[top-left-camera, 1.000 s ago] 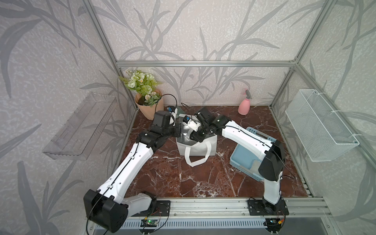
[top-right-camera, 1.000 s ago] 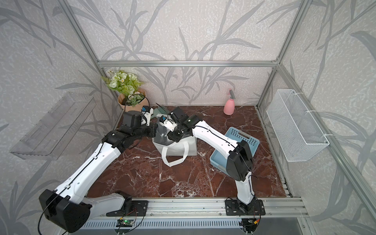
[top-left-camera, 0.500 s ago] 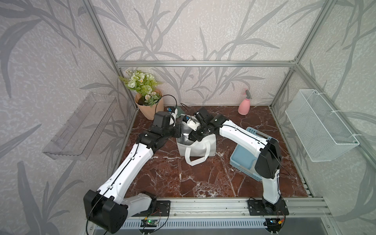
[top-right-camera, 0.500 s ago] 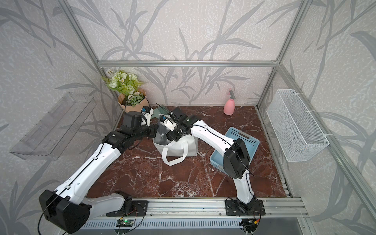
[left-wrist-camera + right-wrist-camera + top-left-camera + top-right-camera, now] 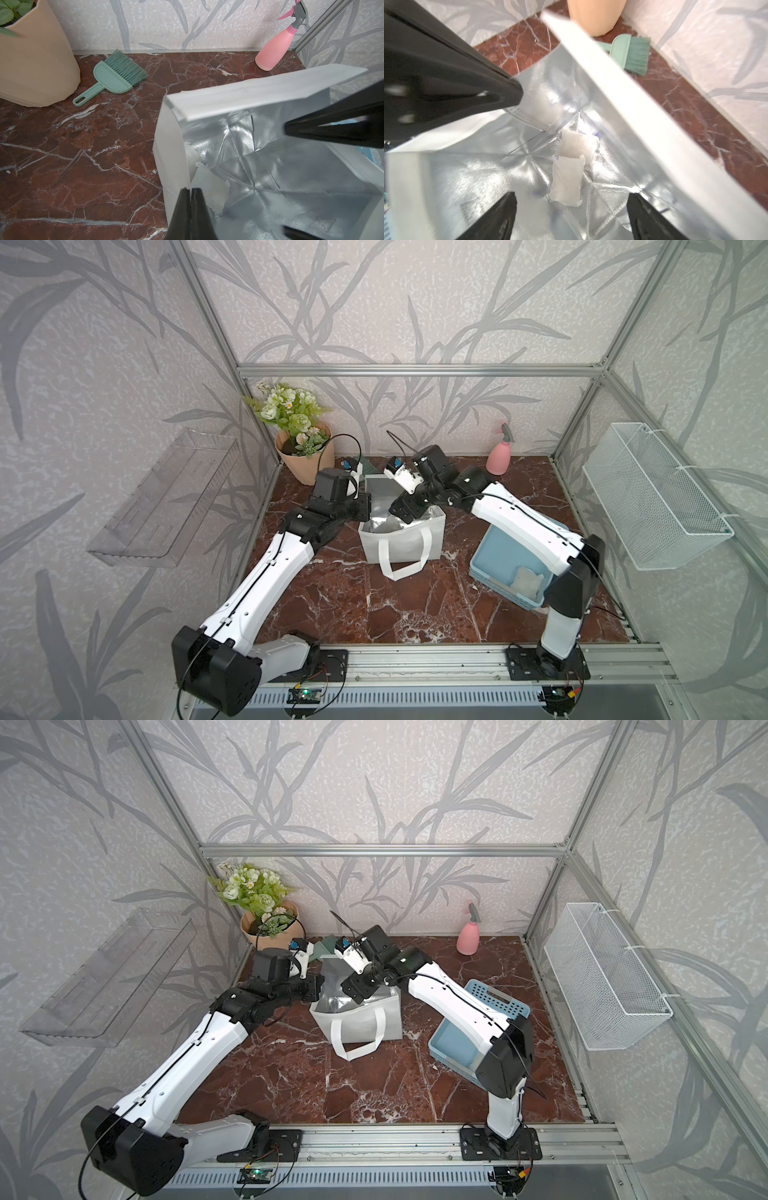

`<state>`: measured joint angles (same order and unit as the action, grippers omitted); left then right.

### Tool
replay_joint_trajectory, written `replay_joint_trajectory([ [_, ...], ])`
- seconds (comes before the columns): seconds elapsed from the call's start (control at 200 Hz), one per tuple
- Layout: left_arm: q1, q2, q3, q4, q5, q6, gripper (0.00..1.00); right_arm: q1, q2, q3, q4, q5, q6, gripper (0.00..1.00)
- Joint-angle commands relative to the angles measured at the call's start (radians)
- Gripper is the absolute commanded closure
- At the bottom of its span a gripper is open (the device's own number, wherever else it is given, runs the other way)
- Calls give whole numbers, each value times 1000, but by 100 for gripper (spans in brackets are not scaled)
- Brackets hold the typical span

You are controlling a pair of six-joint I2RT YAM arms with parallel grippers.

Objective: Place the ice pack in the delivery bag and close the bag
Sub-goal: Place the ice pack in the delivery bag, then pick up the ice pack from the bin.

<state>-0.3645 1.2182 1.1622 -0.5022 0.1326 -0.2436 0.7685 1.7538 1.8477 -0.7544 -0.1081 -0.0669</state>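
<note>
The white delivery bag stands open mid-table, its flap lid raised and the silver lining showing. Two white ice packs lie on its foil bottom; the left wrist view shows one ice pack. My left gripper is shut on the bag's left wall edge. My right gripper hangs open just above the bag's mouth, nothing between its fingers.
A blue tray right of the bag holds another white pack. At the back stand a flower pot, a green hand brush and a pink spray bottle. A wire basket hangs on the right wall.
My right gripper's jaws have spread wide apart over the bag, and the right arm has drawn back slightly. The left gripper still pinches the bag's wall.
</note>
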Motion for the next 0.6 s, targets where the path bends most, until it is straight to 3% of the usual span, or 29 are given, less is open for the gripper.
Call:
replay_joint_trajectory([
  [0.0, 1, 13, 20, 15, -2, -8, 100, -36, -189, -103, 40, 63, 90, 8],
  [0.17, 1, 25, 31, 15, -10, -3, 100, -107, -418, -339, 69, 205, 237, 5],
  [0.35, 1, 19, 30, 27, -6, -7, 100, -307, -550, -576, -69, 357, 540, 7],
  [0.46, 1, 17, 27, 27, -10, -9, 100, -413, -599, -727, -107, 339, 713, 11],
  [0.595, 1, 13, 22, 24, -13, -11, 100, -423, -631, -875, -87, 330, 866, 11],
])
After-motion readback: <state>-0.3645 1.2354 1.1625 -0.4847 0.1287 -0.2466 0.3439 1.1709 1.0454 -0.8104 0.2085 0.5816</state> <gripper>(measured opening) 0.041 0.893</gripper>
